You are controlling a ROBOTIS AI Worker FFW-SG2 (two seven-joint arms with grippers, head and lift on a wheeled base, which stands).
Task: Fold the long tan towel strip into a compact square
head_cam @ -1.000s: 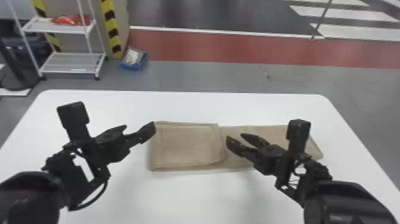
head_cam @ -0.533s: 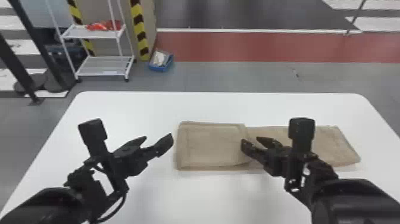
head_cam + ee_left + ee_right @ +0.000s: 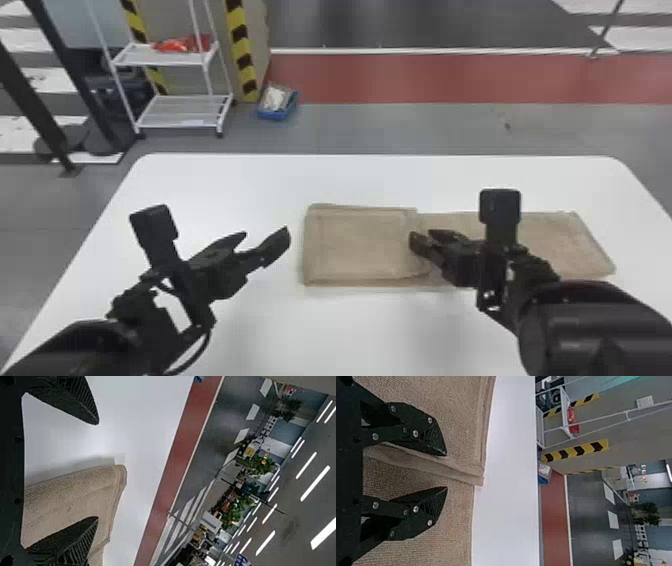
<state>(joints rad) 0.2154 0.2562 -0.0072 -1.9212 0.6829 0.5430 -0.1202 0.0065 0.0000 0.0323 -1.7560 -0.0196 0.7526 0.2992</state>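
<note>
Left pincer: black two-fingered pincer (image 3: pixel 267 232), its tip at the towel's left edge one second ago, now off to the left with a strip of glossy white desk (image 3: pixel 350 175) between.
Right pincer: black two-fingered pincer (image 3: pixel 421 234), slid left relative to the folded flap, tips from just right of the flap's free edge to over it.
Head view: swung left; long tan cloth towel (image 3: pixel 360 242), white metal rack (image 3: pixel 175 115) and blue plastic bin (image 3: pixel 274 116) all sit farther right in it than one second ago.
</note>
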